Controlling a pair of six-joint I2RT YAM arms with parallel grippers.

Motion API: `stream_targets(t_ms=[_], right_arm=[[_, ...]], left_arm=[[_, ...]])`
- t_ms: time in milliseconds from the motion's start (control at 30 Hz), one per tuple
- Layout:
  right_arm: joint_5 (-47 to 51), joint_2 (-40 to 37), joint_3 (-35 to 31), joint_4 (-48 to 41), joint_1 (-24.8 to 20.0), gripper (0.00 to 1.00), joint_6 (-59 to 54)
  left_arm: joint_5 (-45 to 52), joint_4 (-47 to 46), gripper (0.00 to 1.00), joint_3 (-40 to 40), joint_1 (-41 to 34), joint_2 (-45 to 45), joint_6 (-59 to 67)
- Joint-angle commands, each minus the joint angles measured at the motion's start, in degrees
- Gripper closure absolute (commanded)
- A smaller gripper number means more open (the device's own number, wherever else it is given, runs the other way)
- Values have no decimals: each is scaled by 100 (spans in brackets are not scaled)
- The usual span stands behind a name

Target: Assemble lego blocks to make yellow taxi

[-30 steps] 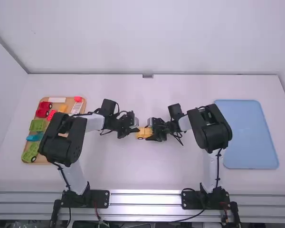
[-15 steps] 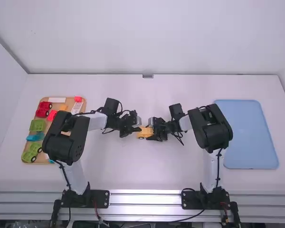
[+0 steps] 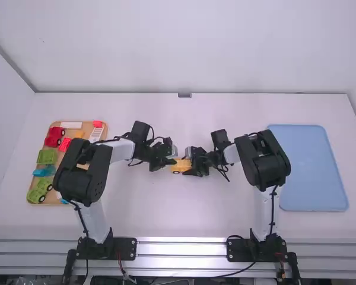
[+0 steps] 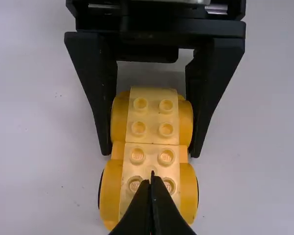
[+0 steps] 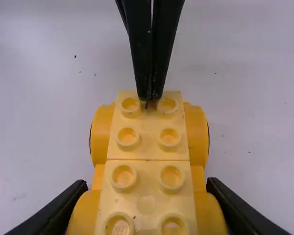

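At the table's middle in the high view, the left gripper (image 3: 174, 161) is at the left end of the yellow car (image 3: 178, 168), facing the right gripper (image 3: 188, 164) at its other end. In the left wrist view the left gripper (image 4: 152, 177) has its fingers together, tips over one end of the light yellow studded bricks (image 4: 154, 134) on the wheeled yellow base (image 4: 110, 191). They hide part of that end. Seen in the right wrist view, the right gripper (image 5: 146, 187) is shut on the car's sides around the near wheels, with pale bricks (image 5: 149, 147) lying flat on top.
A wooden tray (image 3: 32, 200) with red, green, teal, orange and white pieces stands at the left, partly covered by the left arm. On the right lies a blue tray (image 3: 308, 169). A wall borders the table's back edge.
My left arm has shifted slightly right, its elbow uncovering a bit more of the wooden tray. The left gripper keeps its fingers close to the car. The right arm has stayed almost still, holding it.
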Motion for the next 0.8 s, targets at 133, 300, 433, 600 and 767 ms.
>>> stream_targets(t_ms=[133, 300, 433, 600, 767], right_arm=[[205, 79, -4, -20, 52, 43, 17], [208, 79, -4, -28, 0, 26, 20], [439, -52, 11, -74, -107, 14, 466], [1655, -1043, 2, -1207, -240, 1, 787], [2127, -2229, -2, -2201, -396, 1, 492]], left_arm=[[-122, -907, 96, 446, -48, -284, 575], [-599, -1180, 1, 761, 151, -1202, -188], [-704, -1102, 1, 763, 424, -1853, -999], [-879, -1167, 1, 734, 1145, -2577, -2046], [-1659, -1268, 1, 734, 1764, -3021, -3272]])
